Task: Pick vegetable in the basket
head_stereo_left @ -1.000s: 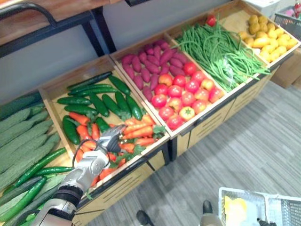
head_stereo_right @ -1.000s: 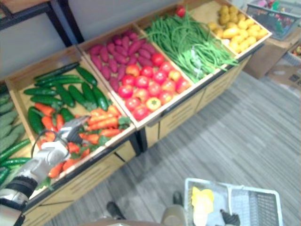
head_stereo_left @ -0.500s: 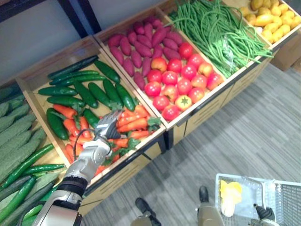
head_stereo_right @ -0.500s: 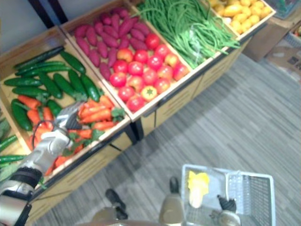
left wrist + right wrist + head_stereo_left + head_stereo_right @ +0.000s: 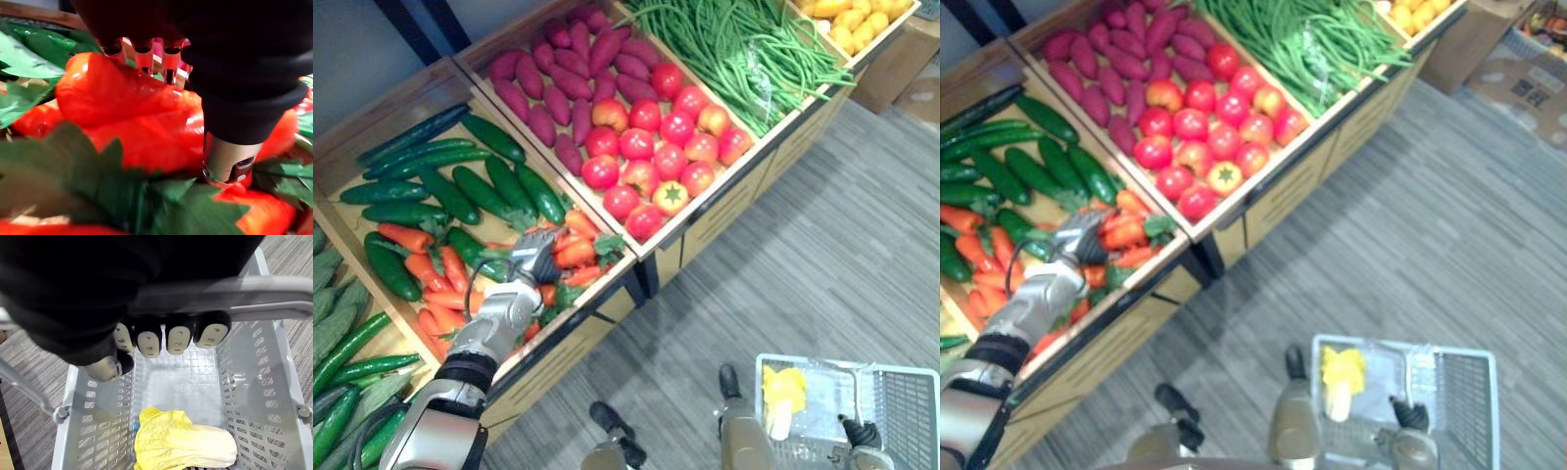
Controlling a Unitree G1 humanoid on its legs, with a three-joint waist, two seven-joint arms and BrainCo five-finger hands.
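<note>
My left hand reaches into the wooden crate onto the pile of orange carrots with green leaves. In the left wrist view its fingers curl over one carrot and the thumb presses its other side. My right hand is shut round the grey handle of a pale plastic basket that hangs low over the floor at the lower right. A yellow cabbage lies in the basket.
Dark green cucumbers share the carrots' crate. The crate beyond holds purple sweet potatoes and red tomatoes; green beans lie further right. Long green gourds fill the near left. Grey striped floor runs along the stands.
The camera has shifted, so the crates sit higher and further left. My left hand has stayed on the carrots and its fingers have closed on one. The basket still hangs from my right hand.
</note>
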